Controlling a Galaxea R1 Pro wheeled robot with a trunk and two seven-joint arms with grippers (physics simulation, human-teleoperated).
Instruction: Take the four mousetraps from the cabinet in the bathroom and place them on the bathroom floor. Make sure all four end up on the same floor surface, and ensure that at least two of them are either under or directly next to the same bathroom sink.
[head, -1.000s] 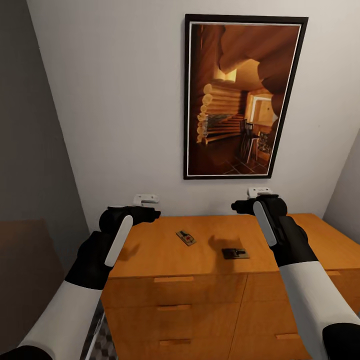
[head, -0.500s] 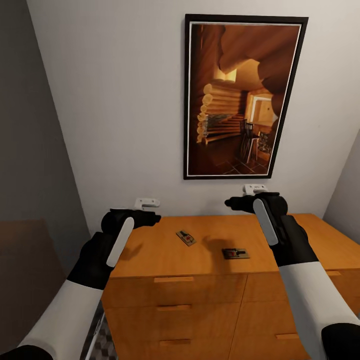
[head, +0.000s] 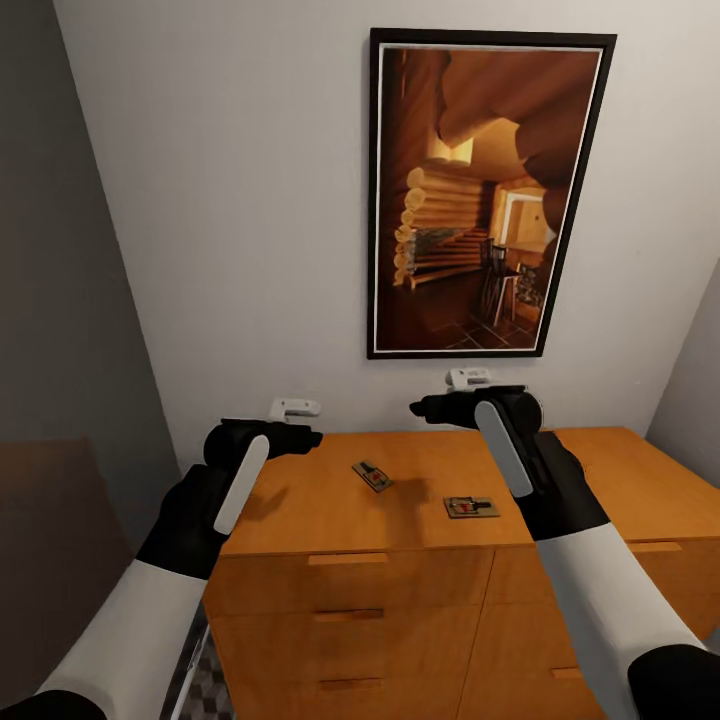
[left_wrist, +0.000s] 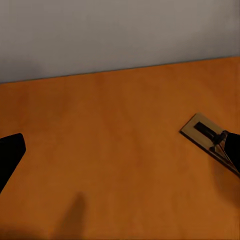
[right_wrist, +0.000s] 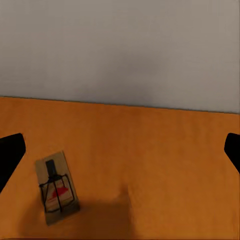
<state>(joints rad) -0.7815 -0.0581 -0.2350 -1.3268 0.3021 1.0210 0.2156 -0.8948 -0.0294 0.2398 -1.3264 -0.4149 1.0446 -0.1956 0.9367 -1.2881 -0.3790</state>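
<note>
Two mousetraps lie flat on the top of the orange-brown cabinet (head: 300, 520): one mousetrap (head: 371, 475) near the middle and a second mousetrap (head: 471, 507) to its right, nearer the front edge. My left gripper (head: 298, 422) hovers open above the cabinet's left part, left of the first trap. My right gripper (head: 445, 393) hangs open above and behind the second trap. In the left wrist view, a mousetrap (left_wrist: 205, 132) lies beside one dark fingertip (left_wrist: 232, 150). The right wrist view has a mousetrap (right_wrist: 56, 187) lying below its open gripper (right_wrist: 120, 152). A sliver of patterned bathroom floor (head: 208, 690) shows beside the cabinet.
A large framed picture (head: 485, 195) hangs on the white wall behind the cabinet. A grey wall (head: 60, 300) closes in on the left. Drawer fronts with slim bar handles (head: 347, 559) face me below the cabinet top.
My right arm has swung left, so its gripper now hangs nearer the middle of the cabinet. The left arm and both traps have stayed put.
</note>
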